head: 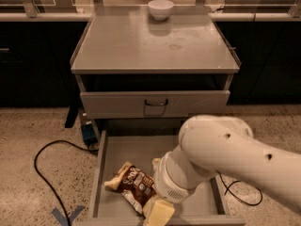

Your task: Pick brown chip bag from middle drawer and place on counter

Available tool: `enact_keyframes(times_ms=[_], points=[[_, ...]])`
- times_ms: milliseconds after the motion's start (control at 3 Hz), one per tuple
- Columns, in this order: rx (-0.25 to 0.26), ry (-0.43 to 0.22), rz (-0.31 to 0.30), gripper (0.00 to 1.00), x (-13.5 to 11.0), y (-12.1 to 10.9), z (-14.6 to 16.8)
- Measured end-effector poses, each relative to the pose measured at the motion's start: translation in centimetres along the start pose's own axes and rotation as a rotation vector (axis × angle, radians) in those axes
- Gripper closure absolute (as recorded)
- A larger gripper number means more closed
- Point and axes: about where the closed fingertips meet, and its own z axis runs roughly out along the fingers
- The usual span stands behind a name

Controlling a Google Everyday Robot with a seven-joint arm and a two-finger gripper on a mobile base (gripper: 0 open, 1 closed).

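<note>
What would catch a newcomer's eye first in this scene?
The bulky white robot arm fills the lower right, reaching into the open shallow grey metal middle drawer, with its cream end effector low at the drawer's front, right by the crinkly dark brown chip bag. Further back, a small white bowl sits at the far edge of the flat grey metal counter.

Bowl (161,8) at 12 o'clock. Drawer front (117,105) with loop handle (155,102) at centre. Black cable (41,173) at 8 o'clock; blue tape cross (68,215) at 7 o'clock; blue box (88,133), possibly a plug, at 9 o'clock.
</note>
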Motion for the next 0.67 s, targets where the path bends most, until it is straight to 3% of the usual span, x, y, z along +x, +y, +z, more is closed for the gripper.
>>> enact_keyframes(times_ms=[333, 667], points=[[-0.059, -0.038, 0.035, 0.00, 0.58, 2.18, 7.04], [-0.016, -0.067, 0.041, 0.00, 0.24, 1.21, 7.75]])
